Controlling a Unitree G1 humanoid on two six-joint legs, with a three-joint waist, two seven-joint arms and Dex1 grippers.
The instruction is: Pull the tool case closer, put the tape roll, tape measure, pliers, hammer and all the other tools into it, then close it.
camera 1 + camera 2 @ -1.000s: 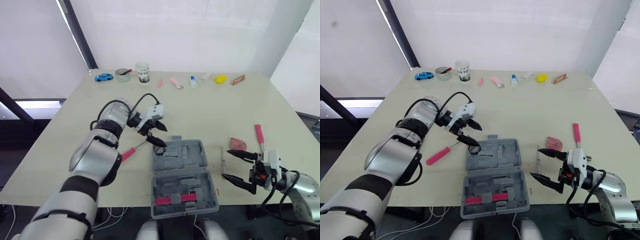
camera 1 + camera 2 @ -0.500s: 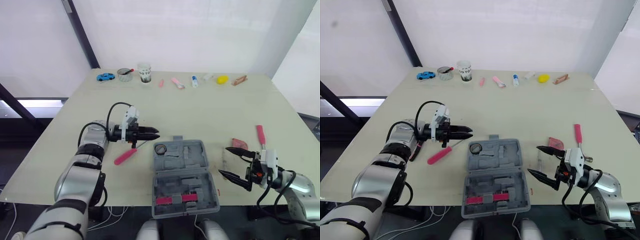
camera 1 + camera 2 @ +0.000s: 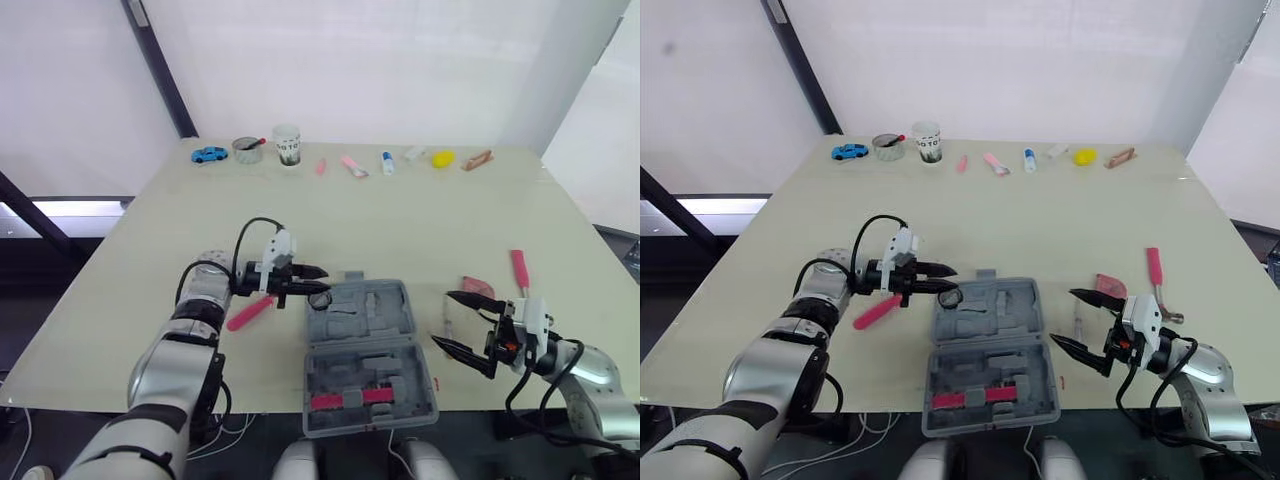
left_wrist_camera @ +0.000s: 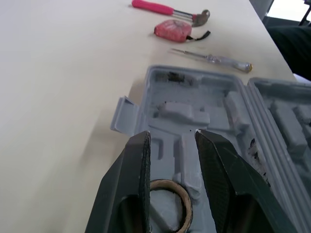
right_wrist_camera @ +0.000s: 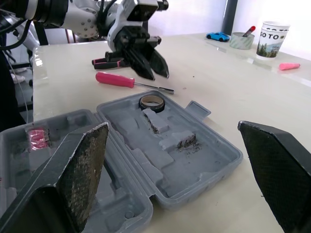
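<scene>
Now my left gripper (image 3: 320, 281) hangs part open and empty over the far-left corner of the case (image 3: 385, 312). The screwdriver (image 3: 248, 312) lies just left of it, shaft toward the case, so the left arm is nearer.

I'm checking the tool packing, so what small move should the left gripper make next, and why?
Probably shift the left gripper right, onto the tape roll: the roll already lies in the tool case, but near its edge, and the case must still close.
</scene>
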